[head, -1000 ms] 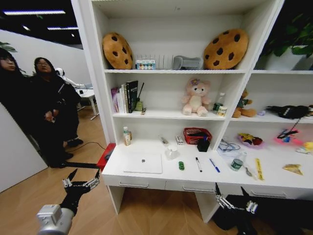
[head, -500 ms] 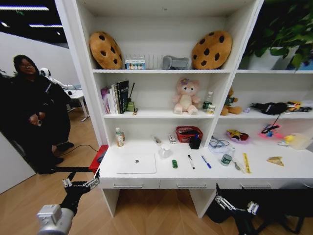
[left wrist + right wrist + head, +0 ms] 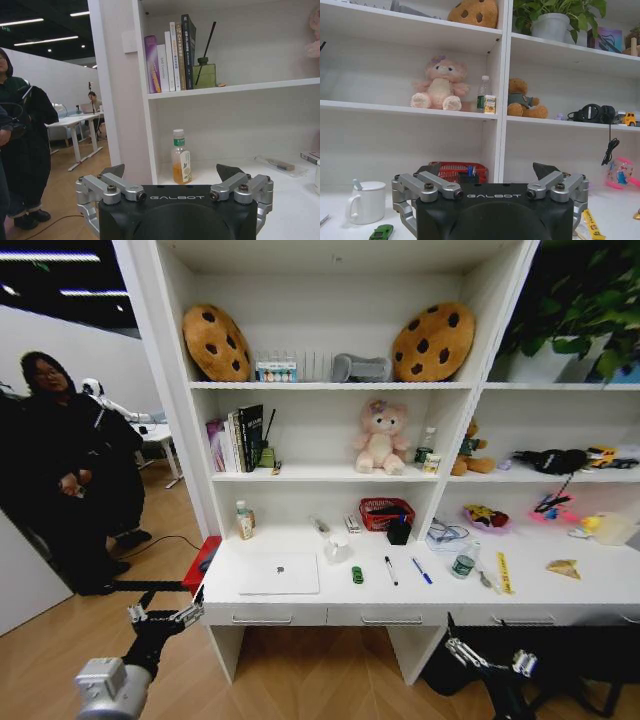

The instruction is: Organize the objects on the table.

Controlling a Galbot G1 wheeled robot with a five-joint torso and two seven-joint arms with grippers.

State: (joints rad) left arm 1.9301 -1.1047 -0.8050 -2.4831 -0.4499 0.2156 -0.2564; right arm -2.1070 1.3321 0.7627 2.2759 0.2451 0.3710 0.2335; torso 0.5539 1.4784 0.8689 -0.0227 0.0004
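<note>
From the head view, the left gripper (image 3: 160, 618) hangs spread and empty below the desk (image 3: 300, 605) edge, the right gripper (image 3: 487, 657) likewise spread, its arm cut off; on the desk lie the laptop (image 3: 279, 573), green toy car (image 3: 357, 575), black marker (image 3: 390, 571) and blue pen (image 3: 422, 571). The left wrist view hides these behind the gripper body. The right wrist view shows the car (image 3: 381, 232), partly cut off.

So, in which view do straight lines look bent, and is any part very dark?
Head view: the shelf uprights lean outward, a wide-lens distortion, and the ceiling at the upper left is dark. Wrist views: lines look straight; the left end effector shows dark against the pale desk.
</note>
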